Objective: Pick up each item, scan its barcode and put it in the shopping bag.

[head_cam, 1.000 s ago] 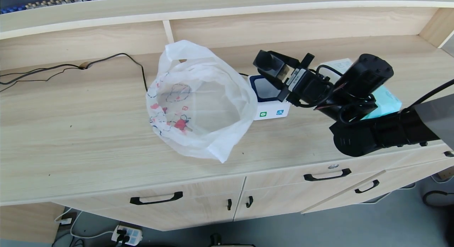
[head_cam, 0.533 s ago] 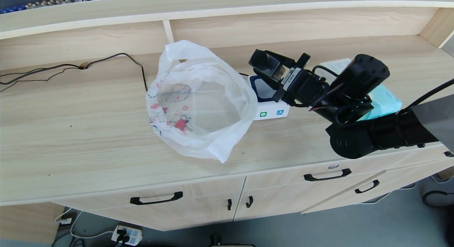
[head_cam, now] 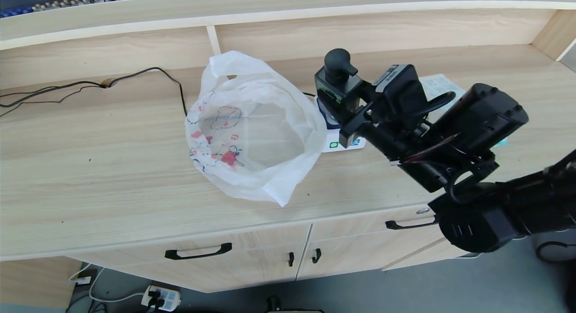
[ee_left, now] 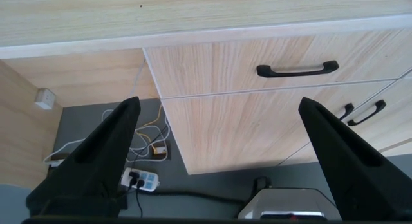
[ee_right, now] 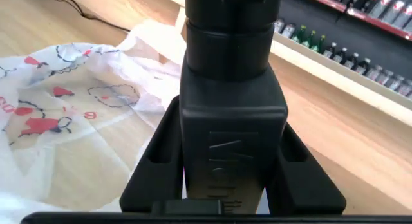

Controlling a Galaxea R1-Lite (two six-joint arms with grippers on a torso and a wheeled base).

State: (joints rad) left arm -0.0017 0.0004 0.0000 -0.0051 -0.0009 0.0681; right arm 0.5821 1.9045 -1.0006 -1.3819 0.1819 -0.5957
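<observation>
The right pincer [head_cam: 348, 105] is clenched on an upright black pump bottle [head_cam: 335, 77] over the scanner [head_cam: 344, 143], at 3 o'clock from the shopping bag [head_cam: 252, 124] on the counter [head_cam: 112, 169]. The left pincer [ee_left: 219, 108] is released.

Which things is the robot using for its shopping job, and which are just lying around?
For the job: black pump bottle, in the right gripper; shopping bag; scanner; white pack, probably next.
Just lying about: black cable; power strip.
</observation>
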